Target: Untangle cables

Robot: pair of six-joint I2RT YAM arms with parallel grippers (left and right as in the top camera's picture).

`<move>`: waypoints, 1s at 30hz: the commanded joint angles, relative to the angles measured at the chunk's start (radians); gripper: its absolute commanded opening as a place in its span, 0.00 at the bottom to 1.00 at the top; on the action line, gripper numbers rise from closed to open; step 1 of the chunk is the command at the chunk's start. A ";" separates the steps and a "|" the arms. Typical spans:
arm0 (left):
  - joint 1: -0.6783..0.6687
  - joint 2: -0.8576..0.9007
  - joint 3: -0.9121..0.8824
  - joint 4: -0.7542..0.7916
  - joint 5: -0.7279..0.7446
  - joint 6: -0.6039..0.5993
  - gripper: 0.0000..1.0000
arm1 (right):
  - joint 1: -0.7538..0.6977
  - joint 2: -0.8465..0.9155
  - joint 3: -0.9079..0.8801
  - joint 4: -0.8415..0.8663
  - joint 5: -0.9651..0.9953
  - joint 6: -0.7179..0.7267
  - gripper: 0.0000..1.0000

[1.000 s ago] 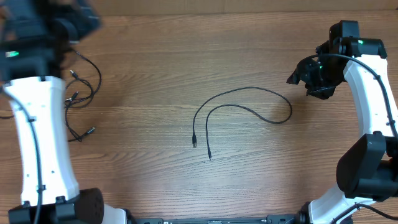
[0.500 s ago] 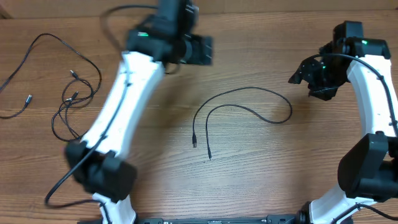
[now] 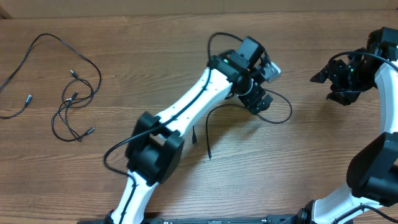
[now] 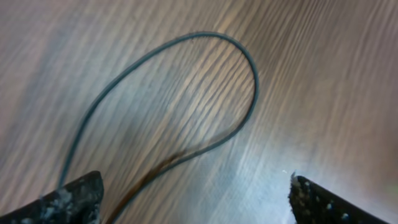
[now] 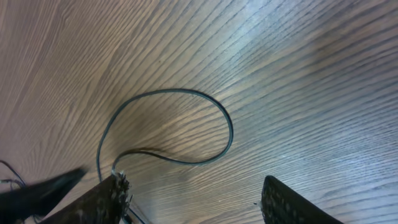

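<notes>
Hovering: left tool (image 3: 259,102), spread wide, empty, directly above looped cable (image 4: 255,81) at table (image 3: 155,50) centre | right tool (image 5: 193,193), spread, empty, right of loop | tangled cables (image 3: 74,96) at left, well apart.

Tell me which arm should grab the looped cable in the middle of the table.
Left, most likely. The left gripper hangs open directly over the cable, whose loop shows between its fingertips in the wrist view. The right gripper, also open, sits off to one side.
</notes>
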 commanded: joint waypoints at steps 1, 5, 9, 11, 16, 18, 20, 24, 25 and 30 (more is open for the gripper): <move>-0.009 0.049 -0.001 0.025 0.026 0.102 0.89 | 0.004 0.006 -0.004 -0.003 -0.015 -0.016 0.67; -0.022 0.064 -0.001 0.034 0.026 0.147 0.74 | 0.004 0.006 -0.004 0.001 -0.015 -0.016 0.67; -0.034 0.076 -0.002 0.024 0.018 0.208 0.74 | 0.004 0.006 -0.004 0.007 -0.015 -0.016 0.67; -0.037 0.081 -0.002 0.011 0.006 0.229 0.73 | 0.004 0.006 -0.004 0.008 -0.015 -0.016 0.67; -0.051 0.089 -0.002 -0.008 -0.077 0.238 0.71 | 0.004 0.006 -0.004 0.009 -0.015 -0.016 0.67; -0.060 0.099 -0.002 -0.015 -0.106 0.252 0.71 | 0.004 0.006 -0.004 0.008 -0.015 -0.016 0.67; -0.066 0.109 -0.002 -0.017 -0.125 0.256 0.70 | 0.004 0.006 -0.004 0.008 -0.015 -0.016 0.67; -0.080 0.135 -0.002 -0.014 -0.145 0.256 0.69 | 0.004 0.006 -0.004 0.008 -0.015 -0.016 0.68; -0.082 0.140 -0.002 -0.015 -0.148 0.256 0.69 | 0.004 0.006 -0.004 0.008 -0.015 -0.016 0.68; -0.097 0.167 -0.002 -0.011 -0.166 0.253 0.68 | 0.004 0.006 -0.004 0.009 -0.015 -0.016 0.68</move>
